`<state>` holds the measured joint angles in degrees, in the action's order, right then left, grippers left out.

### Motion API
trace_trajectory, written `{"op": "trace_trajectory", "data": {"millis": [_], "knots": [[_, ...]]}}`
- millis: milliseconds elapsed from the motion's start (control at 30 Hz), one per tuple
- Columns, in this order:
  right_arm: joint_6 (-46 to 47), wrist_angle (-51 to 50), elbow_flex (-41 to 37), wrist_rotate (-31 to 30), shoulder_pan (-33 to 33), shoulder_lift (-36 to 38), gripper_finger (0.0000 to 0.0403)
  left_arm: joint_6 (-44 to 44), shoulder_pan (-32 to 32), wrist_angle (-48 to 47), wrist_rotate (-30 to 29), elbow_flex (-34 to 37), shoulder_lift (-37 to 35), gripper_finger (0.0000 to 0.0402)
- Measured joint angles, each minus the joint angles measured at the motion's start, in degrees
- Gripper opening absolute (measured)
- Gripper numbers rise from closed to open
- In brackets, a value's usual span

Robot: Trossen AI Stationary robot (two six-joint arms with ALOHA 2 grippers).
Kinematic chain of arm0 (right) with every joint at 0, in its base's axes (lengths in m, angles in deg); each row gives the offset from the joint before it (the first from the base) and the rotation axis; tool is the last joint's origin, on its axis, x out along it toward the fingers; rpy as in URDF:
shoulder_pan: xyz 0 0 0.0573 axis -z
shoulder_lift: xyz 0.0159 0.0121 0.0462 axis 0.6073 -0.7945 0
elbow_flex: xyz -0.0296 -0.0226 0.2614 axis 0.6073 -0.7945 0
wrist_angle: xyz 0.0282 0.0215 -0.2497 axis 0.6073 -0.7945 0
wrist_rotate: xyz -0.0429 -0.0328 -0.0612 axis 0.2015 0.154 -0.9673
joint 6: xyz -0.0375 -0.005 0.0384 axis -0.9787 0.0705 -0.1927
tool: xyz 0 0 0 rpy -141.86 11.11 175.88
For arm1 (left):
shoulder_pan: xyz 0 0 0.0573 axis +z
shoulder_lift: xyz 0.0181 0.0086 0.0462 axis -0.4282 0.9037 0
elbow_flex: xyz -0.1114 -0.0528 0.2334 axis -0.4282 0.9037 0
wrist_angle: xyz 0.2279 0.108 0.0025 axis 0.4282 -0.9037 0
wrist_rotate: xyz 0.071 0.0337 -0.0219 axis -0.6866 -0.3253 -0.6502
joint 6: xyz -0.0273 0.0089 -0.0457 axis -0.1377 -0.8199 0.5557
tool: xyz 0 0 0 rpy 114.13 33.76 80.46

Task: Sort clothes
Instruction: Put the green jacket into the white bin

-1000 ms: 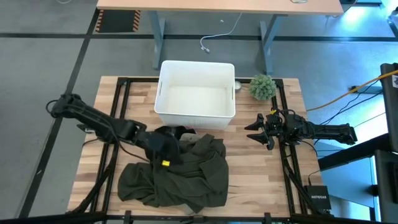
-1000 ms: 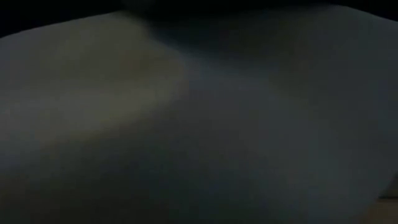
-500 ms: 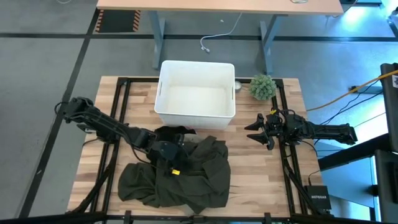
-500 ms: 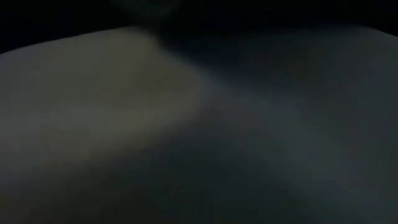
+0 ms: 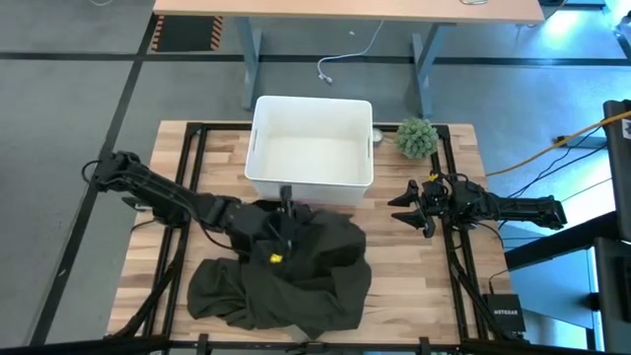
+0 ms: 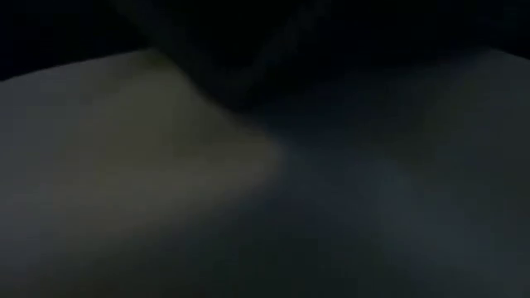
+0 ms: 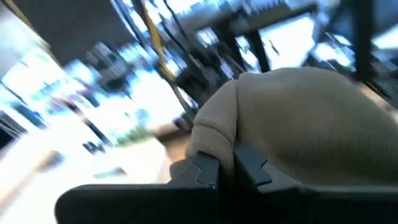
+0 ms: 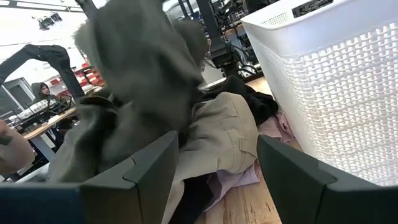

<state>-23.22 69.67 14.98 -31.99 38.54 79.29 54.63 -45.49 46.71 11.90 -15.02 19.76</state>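
Under olive garment (image 5: 296,276): khaki (image 8: 221,140), rt wrist only

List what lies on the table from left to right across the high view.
Left gripper with the olive green garment → white bin → green plant → right gripper, open, waiting.
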Motion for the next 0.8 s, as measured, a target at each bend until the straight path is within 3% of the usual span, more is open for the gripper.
{"op": "trace_trajectory", "data": {"millis": [167,333,567,800], "knots": [[0.0,0.0,0.0,0.0,0.0,0.0,0.0237,-9.7,1.7,10.6,-0.2,-3.9,-1.5,0.0005],[0.4,-0.1,0.0,-1.7,0.0,0.0,0.0237,-18.2,5.9,12.5,0.0,-11.4,-1.7,0.0004],[0.5,-0.4,0.0,-3.6,0.0,0.0,0.0237,-22.1,15.8,12.3,2.4,-21.7,-1.7,0.0003],[0.5,-0.5,0.0,-3.6,0.0,0.0,0.0237,-22.8,28.0,12.7,9.4,-29.8,-1.6,0.0002]]}}
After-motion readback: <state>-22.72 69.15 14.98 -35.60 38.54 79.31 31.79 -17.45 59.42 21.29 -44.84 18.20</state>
